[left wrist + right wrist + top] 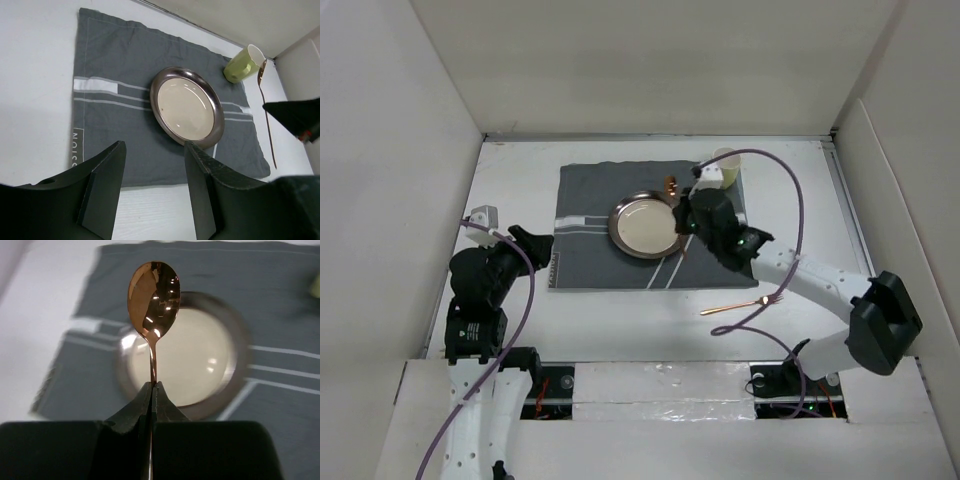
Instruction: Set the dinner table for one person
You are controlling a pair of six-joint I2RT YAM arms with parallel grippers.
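Your left hand [155,150] hovers low over the white tabletop [520,170] with its jaws partly spread and nothing between them. It looks parked clear of the setting, so the other arm has room.

Just ahead of its fingers lies the grey striped mat [115,60], and the metal-rimmed plate [187,107] sits at the mat's centre, ready to anchor the place setting.

Your right hand [152,390] is above the plate's far-right side, jaws pinched tight on the neck of a copper spoon [153,295], bowl pointing away from the hand. That thin grip probably lets you lay the spoon flat beside the plate.

Beyond that hand a green cup [725,165] stands on the mat's far corner. Back toward the arm's base, what looks like a copper fork [740,303] lies on bare tabletop, not yet placed.
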